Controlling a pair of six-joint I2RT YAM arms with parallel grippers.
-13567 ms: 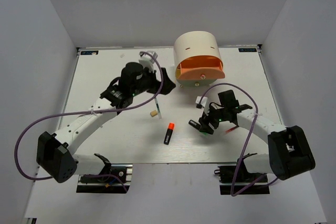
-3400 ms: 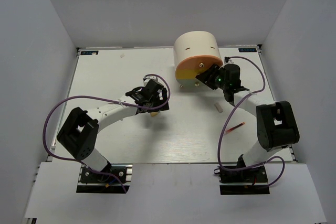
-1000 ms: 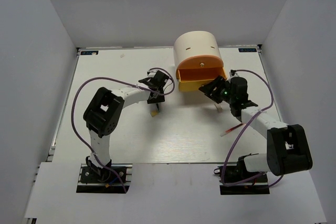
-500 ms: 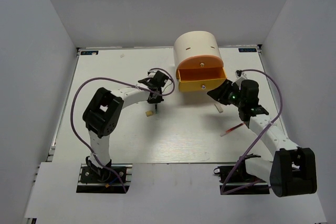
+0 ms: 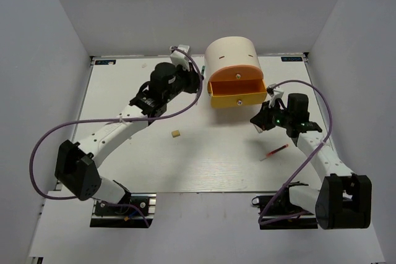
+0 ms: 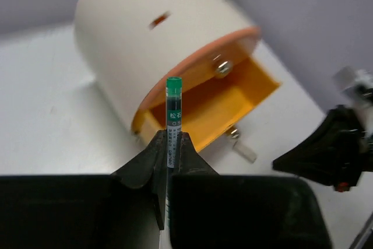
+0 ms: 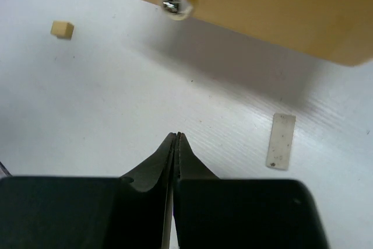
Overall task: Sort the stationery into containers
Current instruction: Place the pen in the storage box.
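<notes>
My left gripper [image 6: 170, 144] pinches a thin green-capped pen [image 6: 173, 115] upright, near the open yellow drawer [image 6: 217, 104]. I should lay it level over the drawer's middle before releasing. My right gripper [image 7: 176, 137] is closed on nothing, just in front.

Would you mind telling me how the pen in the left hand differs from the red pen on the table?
The pale pen is green-tipped and pinched in the left hand, near the open drawer; the red pen lies flat on the table, held by nothing. Both are thin, and neither is in a drawer.
</notes>
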